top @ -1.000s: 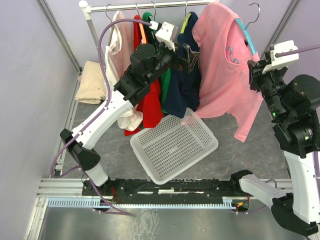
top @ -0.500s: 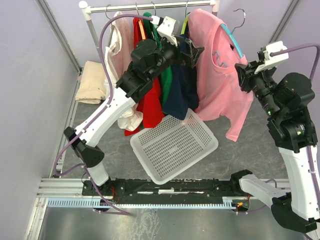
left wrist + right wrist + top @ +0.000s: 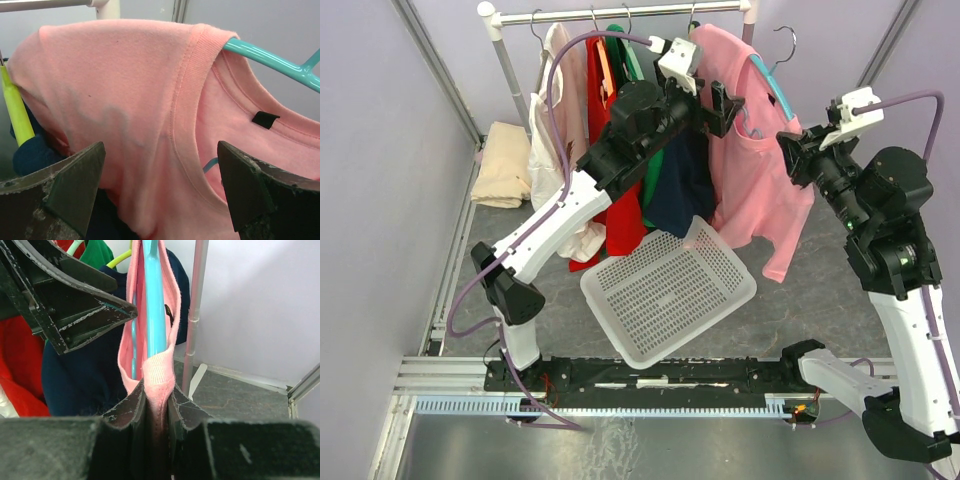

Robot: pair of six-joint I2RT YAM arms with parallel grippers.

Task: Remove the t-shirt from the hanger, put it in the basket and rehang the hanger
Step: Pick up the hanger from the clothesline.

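Note:
A pink t-shirt [image 3: 750, 175] hangs on a teal hanger [image 3: 772, 82] held up by my right gripper, its hook free of the rail. My right gripper [image 3: 792, 152] is shut on the ribbed neck edge of the t-shirt [image 3: 159, 372], and the teal hanger [image 3: 154, 300] runs up just beyond its jaws. My left gripper [image 3: 720, 108] is open at the shirt's other shoulder. In the left wrist view the pink t-shirt [image 3: 125, 100] fills the wide gap of that gripper [image 3: 160, 192], untouched by the jaws, with the hanger [image 3: 270, 60] poking out of the collar.
A white slotted basket [image 3: 670, 290] lies on the floor below the clothes. Red [image 3: 615, 210], navy [image 3: 685, 180] and cream [image 3: 555, 110] garments hang on the rail, left of the pink one. A folded beige cloth [image 3: 505, 160] lies at the left. The rack's post [image 3: 195, 310] stands close behind the hanger.
My right gripper has moved left with the pink t-shirt, which now hangs closer to the other clothes. My left gripper has moved right to the shirt's shoulder, still open.

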